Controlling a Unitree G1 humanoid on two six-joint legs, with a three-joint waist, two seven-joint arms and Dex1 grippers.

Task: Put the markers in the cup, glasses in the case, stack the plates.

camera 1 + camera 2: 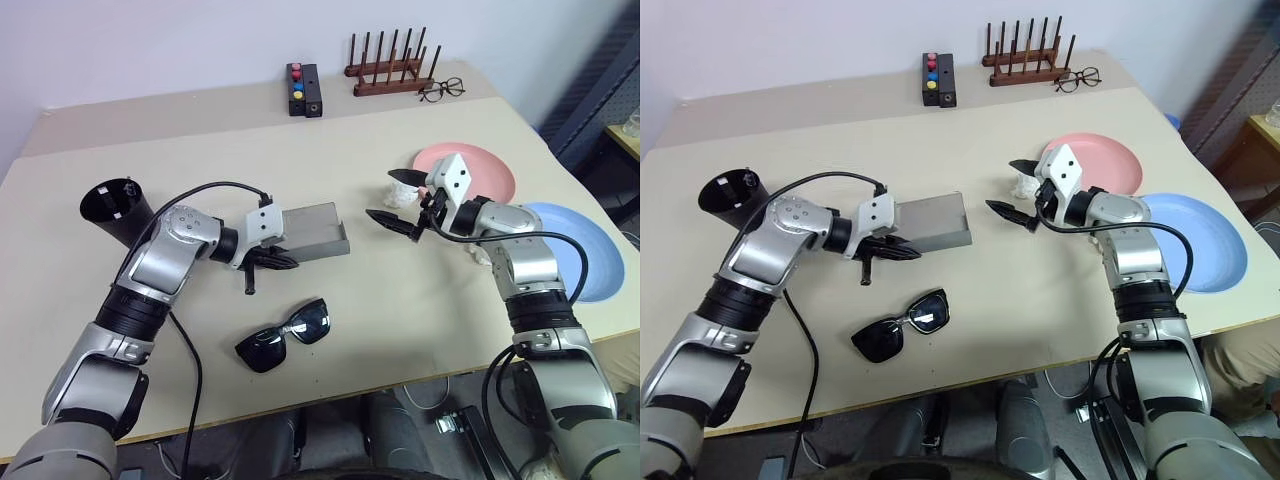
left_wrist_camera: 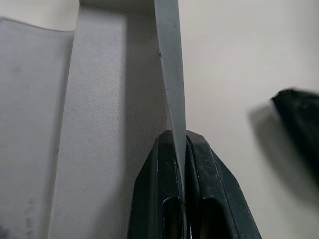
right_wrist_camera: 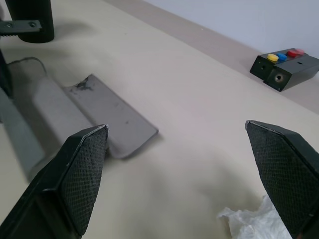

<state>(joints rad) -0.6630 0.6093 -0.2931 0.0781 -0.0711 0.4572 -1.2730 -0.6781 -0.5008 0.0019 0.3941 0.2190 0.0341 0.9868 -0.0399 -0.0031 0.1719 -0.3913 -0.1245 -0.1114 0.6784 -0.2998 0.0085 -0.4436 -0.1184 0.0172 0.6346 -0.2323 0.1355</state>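
Note:
The grey case (image 1: 315, 232) lies open in the middle of the table. My left gripper (image 1: 270, 262) is shut on the case's thin near wall (image 2: 169, 74), clamped between both fingers (image 2: 159, 164). The black sunglasses (image 1: 285, 335) lie folded on the table just in front of the case. The black cup (image 1: 115, 205) stands at the left, behind my left arm. I cannot make out the markers. My right gripper (image 1: 395, 198) hovers open and holds nothing, right of the case and beside the pink plate (image 1: 485, 165). The blue plate (image 1: 585, 240) lies next to the pink one, unstacked.
A black box with coloured buttons (image 1: 303, 88), a wooden peg rack (image 1: 390, 70) and wire-framed eyeglasses (image 1: 440, 90) sit along the far edge. A crumpled white scrap (image 3: 249, 224) lies under my right gripper. The table's front edge runs close in front of the sunglasses.

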